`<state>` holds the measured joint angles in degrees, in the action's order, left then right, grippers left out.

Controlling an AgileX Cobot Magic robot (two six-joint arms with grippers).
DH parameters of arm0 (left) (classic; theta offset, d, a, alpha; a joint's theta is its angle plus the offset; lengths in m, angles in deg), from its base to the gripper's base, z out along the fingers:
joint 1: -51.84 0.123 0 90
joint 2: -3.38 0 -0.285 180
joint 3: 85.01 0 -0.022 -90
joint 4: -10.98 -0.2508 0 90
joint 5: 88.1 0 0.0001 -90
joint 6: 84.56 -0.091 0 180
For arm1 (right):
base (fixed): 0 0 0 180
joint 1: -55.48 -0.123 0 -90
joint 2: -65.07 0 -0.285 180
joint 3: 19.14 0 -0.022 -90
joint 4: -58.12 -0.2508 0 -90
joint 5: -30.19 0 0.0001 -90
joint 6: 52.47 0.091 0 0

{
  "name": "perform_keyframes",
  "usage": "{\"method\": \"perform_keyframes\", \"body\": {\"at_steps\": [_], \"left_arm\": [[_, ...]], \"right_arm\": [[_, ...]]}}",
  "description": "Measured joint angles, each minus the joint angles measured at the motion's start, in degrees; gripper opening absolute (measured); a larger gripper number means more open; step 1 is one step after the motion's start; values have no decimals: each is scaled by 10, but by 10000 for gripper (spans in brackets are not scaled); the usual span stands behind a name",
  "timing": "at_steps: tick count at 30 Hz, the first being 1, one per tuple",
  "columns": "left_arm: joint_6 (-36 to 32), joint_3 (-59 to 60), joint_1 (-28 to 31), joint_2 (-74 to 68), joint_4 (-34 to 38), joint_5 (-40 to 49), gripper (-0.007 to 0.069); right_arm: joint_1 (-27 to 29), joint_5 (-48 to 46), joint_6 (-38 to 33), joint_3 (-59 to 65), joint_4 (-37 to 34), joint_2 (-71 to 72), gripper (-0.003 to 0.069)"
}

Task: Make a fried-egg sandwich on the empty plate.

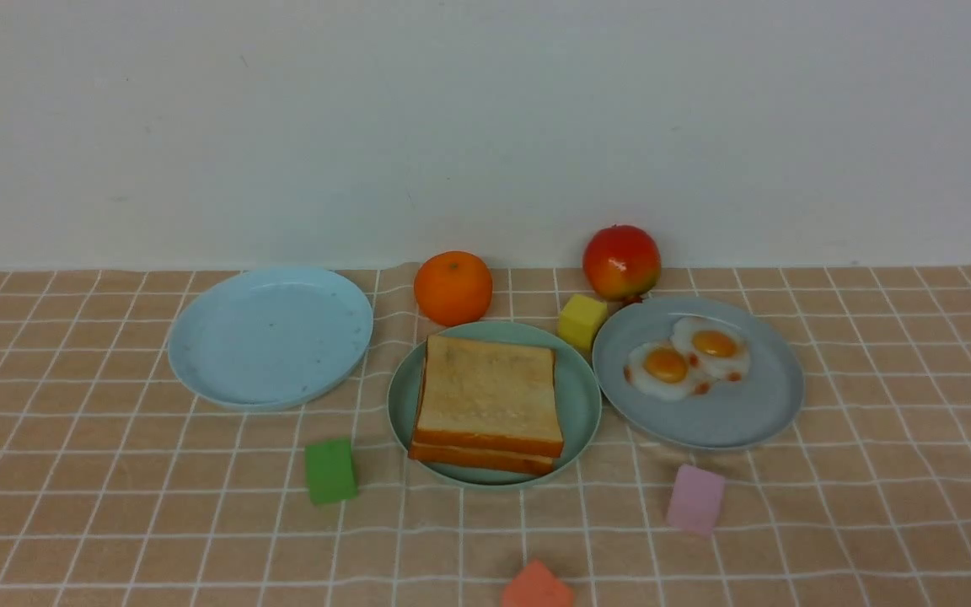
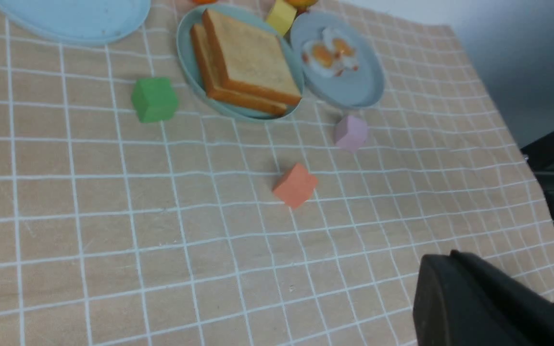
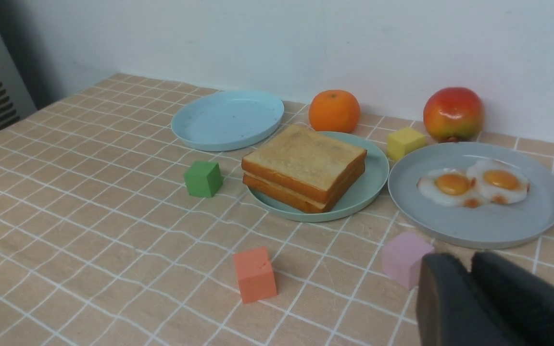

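Observation:
Two thick toast slices [image 1: 490,392] lie stacked on the round teal-green plate [image 1: 582,396] at the middle of the cloth. The front view shows neither gripper. In the left wrist view my left gripper [image 2: 438,257] is shut and holds nothing, hovering over bare cloth well short of the plate [image 2: 186,62]. In the right wrist view my right gripper [image 3: 465,260] has its dark fingertips [image 3: 438,269] parted by a narrow slit with nothing between them. It hangs beside a pink cube [image 3: 404,257], short of the toast [image 3: 306,163].
A grey-blue plate [image 1: 747,413] with two fried eggs [image 1: 688,358] sits right of the toast; an empty sky-blue plate [image 1: 270,337] sits left. An orange [image 1: 452,287] and a red fruit [image 1: 620,261] stand behind. Yellow [image 1: 580,320], green [image 1: 330,470], pink [image 1: 694,499] and orange-red [image 1: 536,586] cubes lie around.

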<state>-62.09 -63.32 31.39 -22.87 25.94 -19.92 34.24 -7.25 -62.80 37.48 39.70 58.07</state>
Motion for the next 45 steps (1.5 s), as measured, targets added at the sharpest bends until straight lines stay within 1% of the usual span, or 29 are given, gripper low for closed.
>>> {"method": "perform_keyframes", "body": {"at_steps": [9,13,15,18,20,21,22,24,27,29,30,31,33,36,45], "left_arm": [[1,1,0,20,1,6,-13],[-8,21,0,17,-5,-7,-13],[-35,64,0,14,-55,-62,-13],[-50,174,21,33,-158,-196,-13],[-46,250,42,54,-195,-276,-13],[-46,258,48,60,-203,-285,-13],[-42,335,71,86,-239,-364,-13],[-41,412,93,120,-275,-433,-13],[-40,522,120,178,-298,-502,-13],[-33,555,132,187,-286,-503,-13],[-25,567,144,190,-265,-476,-13],[-24,568,146,190,-260,-472,-13],[-37,572,155,191,-240,-452,-13],[-50,572,156,191,-231,-452,-13],[-52,572,156,191,-223,-452,-9]], "right_arm": [[0,0,0,0,0,0,100],[0,0,0,0,0,0,105],[0,0,0,0,0,0,110],[0,0,0,0,0,0,115],[0,0,0,0,0,0,117],[0,0,0,0,0,0,117],[0,0,0,0,0,0,118],[0,0,0,0,0,0,121],[0,0,0,0,0,0,125],[0,0,0,0,0,1,127],[0,0,0,0,-2,1,129],[0,0,0,0,-1,1,130],[0,1,0,0,0,1,133],[0,1,0,0,0,1,138],[0,1,0,0,0,1,150]]}}
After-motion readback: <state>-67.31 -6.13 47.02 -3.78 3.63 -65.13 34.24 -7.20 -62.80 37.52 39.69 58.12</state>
